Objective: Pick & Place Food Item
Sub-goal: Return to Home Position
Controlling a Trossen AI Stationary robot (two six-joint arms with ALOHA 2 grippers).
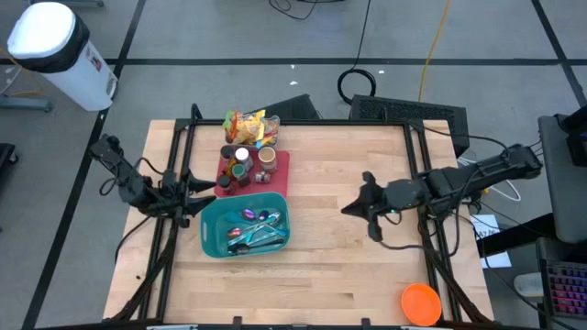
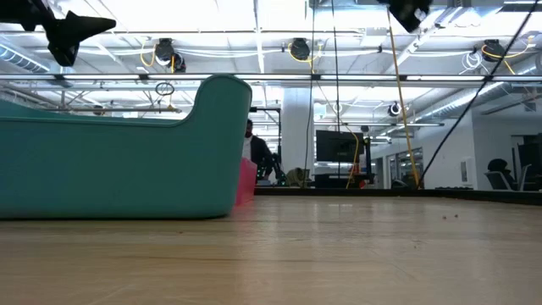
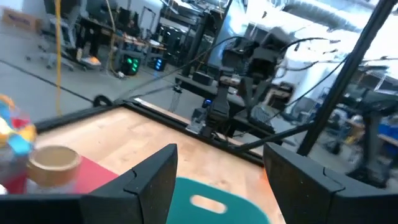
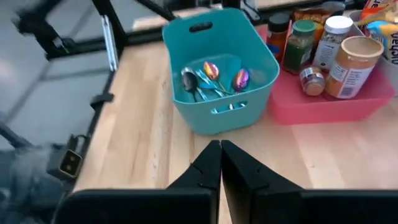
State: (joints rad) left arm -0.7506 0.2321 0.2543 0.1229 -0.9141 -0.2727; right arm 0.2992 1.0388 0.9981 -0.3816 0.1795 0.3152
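- Spoons lie inside the bin; sorting looks done.
- Left gripper, spread wide and empty, hangs just beside the bin.
- Right gripper, pinched closed on nothing, hangs well apart from it, likely for homing.

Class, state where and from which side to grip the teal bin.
Probably take the bin by its thin rim at a slotted end wall, from above, one finger inside, one outside: it stands upright and open, with the spoons lying low inside.

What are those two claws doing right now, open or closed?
Left gripper: open, empty.
Right gripper: shut, holding nothing.
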